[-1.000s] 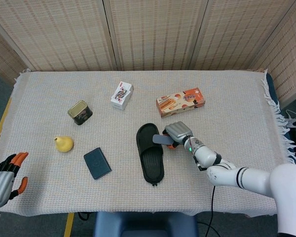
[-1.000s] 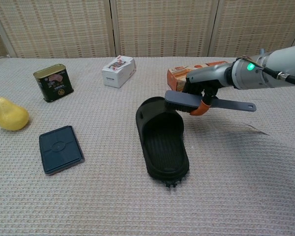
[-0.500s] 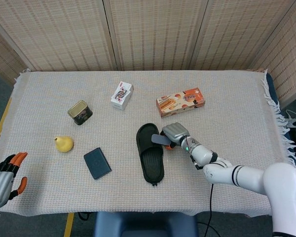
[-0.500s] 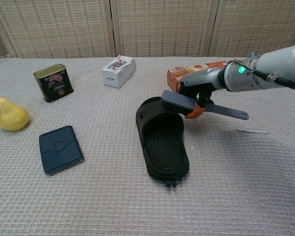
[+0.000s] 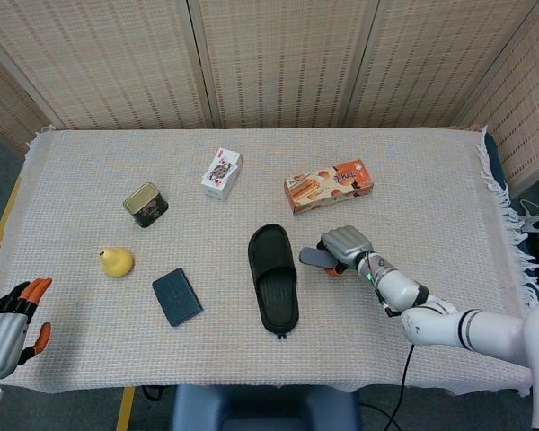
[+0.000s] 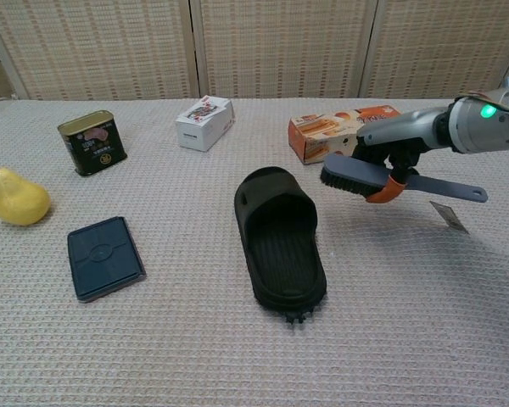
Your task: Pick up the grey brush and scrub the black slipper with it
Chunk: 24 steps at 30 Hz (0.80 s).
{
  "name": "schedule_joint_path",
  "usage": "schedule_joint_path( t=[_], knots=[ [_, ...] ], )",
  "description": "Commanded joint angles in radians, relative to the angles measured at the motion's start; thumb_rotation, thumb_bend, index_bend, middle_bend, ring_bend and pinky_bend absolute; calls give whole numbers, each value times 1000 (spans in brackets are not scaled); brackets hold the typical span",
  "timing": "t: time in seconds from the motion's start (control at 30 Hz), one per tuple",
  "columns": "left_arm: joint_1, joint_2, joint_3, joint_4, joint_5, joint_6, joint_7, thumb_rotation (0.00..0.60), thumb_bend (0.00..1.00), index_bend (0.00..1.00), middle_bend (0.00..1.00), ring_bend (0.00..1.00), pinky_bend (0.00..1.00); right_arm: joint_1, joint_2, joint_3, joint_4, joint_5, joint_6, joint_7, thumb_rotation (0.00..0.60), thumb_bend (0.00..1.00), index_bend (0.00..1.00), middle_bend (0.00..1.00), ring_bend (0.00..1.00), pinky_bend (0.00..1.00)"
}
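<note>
The black slipper lies in the middle of the table, toe toward the back. My right hand holds the grey brush just right of the slipper and apart from it. The brush hangs above the cloth with its bristles down, and its handle points right. My left hand hangs at the table's front left corner, holding nothing, fingers apart; the chest view does not show it.
An orange snack box lies behind the brush. A card box, a green tin, a yellow pear and a dark blue case sit to the left. A small tag hangs from the brush's handle.
My right hand has carried the brush to the right, off the slipper's toe edge, and it now hangs beside the slipper. The left hand has stayed put.
</note>
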Motion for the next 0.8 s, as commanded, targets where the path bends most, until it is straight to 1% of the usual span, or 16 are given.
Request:
schedule_joint_path(
  t=[0.03,0.13,0.23,0.37,0.47,0.53,0.57,0.63,0.7,0.77,0.8],
  knots=[
    [-3,-2,-1,1,-3,-6,2,600,489,75,98,88,226,-59,76,-47,-73,-59,24,7,600,405,713,600,552,713],
    [-6,-6,-4,3,-7,-10,7,600,490,75,98,88,204,-99,74,-87,-72,-93,58,-18,600,405,660,600,548,708],
    [-8,-8,-2,1,-3,-13,9,600,491,75,98,88,194,-130,48,-105,-48,-120,76,-25,600,405,644,599,543,706],
    [-10,-10,0,-1,-1,-17,13,600,490,75,98,90,201,-162,4,-112,3,-150,53,0,600,405,634,600,538,705],
    [-11,-12,-2,0,-8,-19,19,600,490,75,100,91,194,-173,-22,-110,40,-179,32,13,600,404,593,598,512,694],
    [-11,-12,-2,-1,-10,-22,19,600,491,76,100,93,192,-182,-34,-107,56,-203,31,19,600,403,542,576,482,678],
    [-11,-11,-2,-1,-11,-24,19,600,492,77,100,93,192,-185,-36,-106,60,-210,30,22,600,403,480,539,451,659],
    [-12,-11,-1,-2,-13,-25,20,600,492,77,100,93,192,-190,-37,-104,66,-221,23,26,600,403,319,454,384,610],
    [-12,-11,0,-3,-12,-26,20,600,492,77,100,93,192,-193,-33,-101,69,-231,17,30,600,403,117,351,296,537],
    [-11,-11,1,-3,-11,-26,22,600,493,77,100,94,193,-195,-25,-98,66,-240,16,29,600,402,19,273,226,479],
    [-11,-11,1,-3,-11,-26,22,600,493,77,100,95,194,-196,-20,-97,61,-243,17,28,600,398,3,243,197,453]
  ],
)
